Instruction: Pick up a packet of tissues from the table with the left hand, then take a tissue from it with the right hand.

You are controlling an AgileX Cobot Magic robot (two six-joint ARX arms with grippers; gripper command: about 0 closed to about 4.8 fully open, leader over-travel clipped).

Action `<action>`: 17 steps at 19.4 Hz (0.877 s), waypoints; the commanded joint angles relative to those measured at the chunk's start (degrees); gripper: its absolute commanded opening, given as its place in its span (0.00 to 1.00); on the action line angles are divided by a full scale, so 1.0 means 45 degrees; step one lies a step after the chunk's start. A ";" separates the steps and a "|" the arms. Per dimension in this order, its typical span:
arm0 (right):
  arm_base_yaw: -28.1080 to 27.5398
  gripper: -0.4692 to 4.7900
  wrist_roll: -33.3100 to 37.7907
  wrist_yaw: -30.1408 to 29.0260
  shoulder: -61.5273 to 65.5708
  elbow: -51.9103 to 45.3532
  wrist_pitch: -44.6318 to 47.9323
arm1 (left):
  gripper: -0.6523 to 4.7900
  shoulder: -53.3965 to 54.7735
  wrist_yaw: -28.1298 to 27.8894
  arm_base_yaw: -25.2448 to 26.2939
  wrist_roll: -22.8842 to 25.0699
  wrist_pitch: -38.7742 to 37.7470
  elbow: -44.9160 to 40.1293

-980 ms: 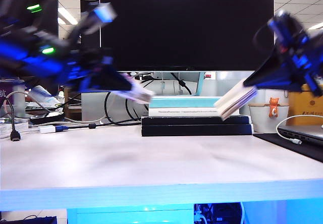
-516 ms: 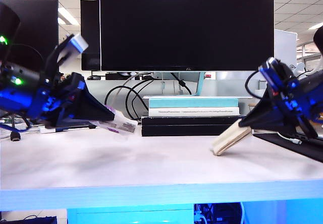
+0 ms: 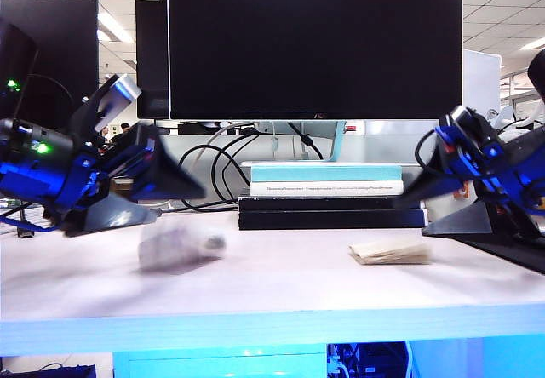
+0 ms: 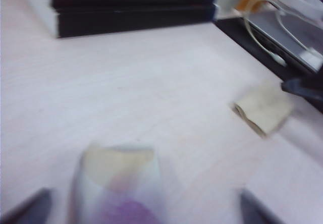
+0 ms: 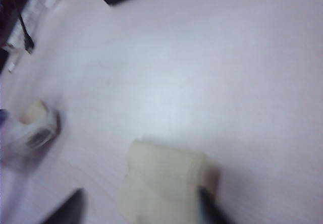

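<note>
Wide bare counter point(image 3: 281, 284) is seen between the 2 tools, up to the light blue front edge. 1 packet of tissues point(image 3: 177, 249), smeared by blur, lies at 8 o'clock below the left tool point(image 3: 166, 192), whose jaws are spread and empty. 1 tissue point(image 3: 390, 253) lies flat at 4 o'clock beside the right tool point(image 3: 443, 212), also parted and empty.

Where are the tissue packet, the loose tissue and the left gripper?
tissue packet point(image 3: 177, 249), exterior view, middle of the blurred wrap.
tissue point(image 3: 390, 253), exterior view, top face of the folded paper.
left gripper point(image 3: 170, 197), exterior view, gap between its open fingers.
</note>
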 commanded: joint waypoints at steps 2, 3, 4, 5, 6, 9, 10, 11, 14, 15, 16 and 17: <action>0.0005 0.65 0.0559 -0.0102 -0.0262 0.0058 0.0495 | 1.00 -0.0107 -0.0194 0.0005 -0.0539 -0.0102 0.0019; 0.0005 0.65 0.0520 -0.0204 -0.0505 0.0058 0.0500 | 1.00 -0.0189 -0.0194 0.0005 -0.0568 -0.0102 0.0015; 0.0000 0.65 0.0442 -0.0223 -0.0709 0.0053 0.0495 | 1.00 -0.0335 -0.0209 0.0005 -0.0568 -0.0102 -0.0010; 0.0000 0.64 0.0034 -0.0189 -0.1355 0.0049 0.0495 | 1.00 -0.0787 -0.0306 0.0010 -0.0491 -0.0117 -0.0068; -0.0005 0.64 -0.0214 -0.0073 -0.1812 0.0044 0.0495 | 1.00 -0.1112 -0.0457 0.0010 -0.0457 -0.0121 -0.0092; -0.0015 0.57 -0.0869 0.1554 -0.4337 -0.0214 0.0403 | 1.00 -0.3235 -0.1836 0.0010 0.0316 -0.0748 -0.0471; -0.0015 0.54 -0.0981 0.2064 -0.4852 -0.0350 0.0403 | 1.00 -0.3740 -0.2225 0.0024 0.0646 -0.1049 -0.0559; -0.0019 0.52 -0.1273 0.3351 -0.6183 -0.0787 0.0403 | 1.00 -0.4983 -0.3133 0.0087 0.1443 -0.2074 -0.0719; -0.0219 0.52 -0.1783 0.5124 -0.8548 -0.1860 0.0282 | 0.85 -0.7504 -0.3079 0.1132 0.1768 -0.3517 -0.0874; -0.0321 0.49 -0.1860 0.5421 -0.9233 -0.2239 0.0243 | 0.77 -0.8320 -0.2497 0.1802 0.1729 -0.3832 -0.0874; -0.0515 0.42 -0.1860 0.5707 -1.0054 -0.2710 0.0175 | 0.73 -0.9326 -0.1817 0.2696 0.1690 -0.4333 -0.0874; -0.0627 0.39 -0.1885 0.5824 -1.0627 -0.3075 0.0204 | 0.73 -1.0142 -0.1593 0.3468 0.1681 -0.4925 -0.0879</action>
